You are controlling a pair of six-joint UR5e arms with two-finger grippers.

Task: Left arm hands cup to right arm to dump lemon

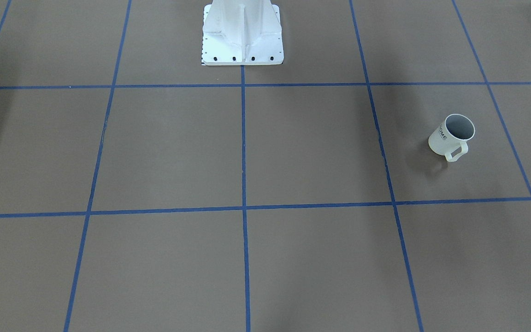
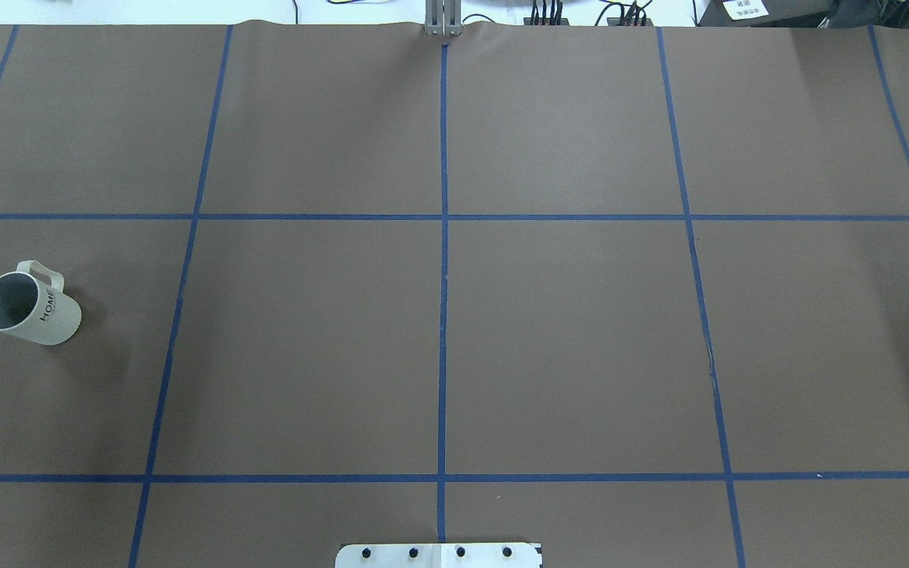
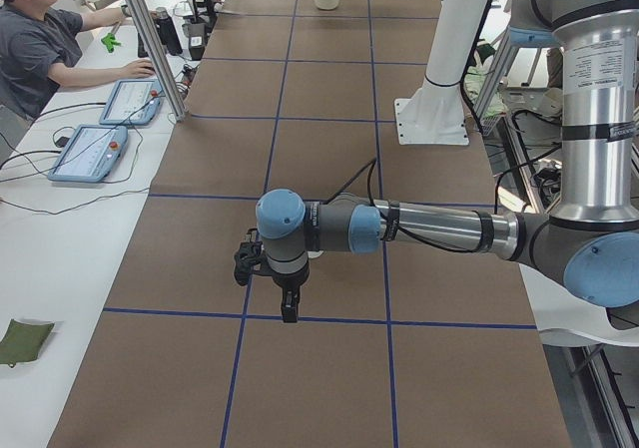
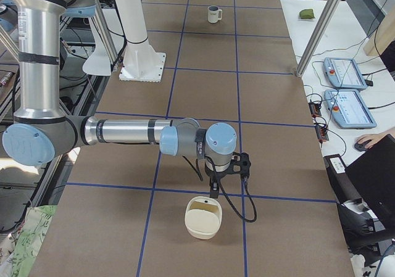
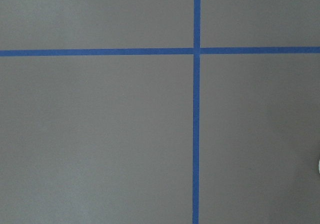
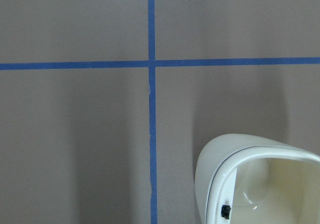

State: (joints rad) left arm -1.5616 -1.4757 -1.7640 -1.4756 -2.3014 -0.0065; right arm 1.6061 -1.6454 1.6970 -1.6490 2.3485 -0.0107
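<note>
Hovering left arm (image 3: 429,230) shows sideways, overhead shows cup (image 2: 28,309).

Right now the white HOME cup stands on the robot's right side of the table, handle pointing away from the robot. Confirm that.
Not quite: the cup stands on the robot's left side of the table, near the left edge of the overhead exterior view. Its handle does point away from the robot.
</note>
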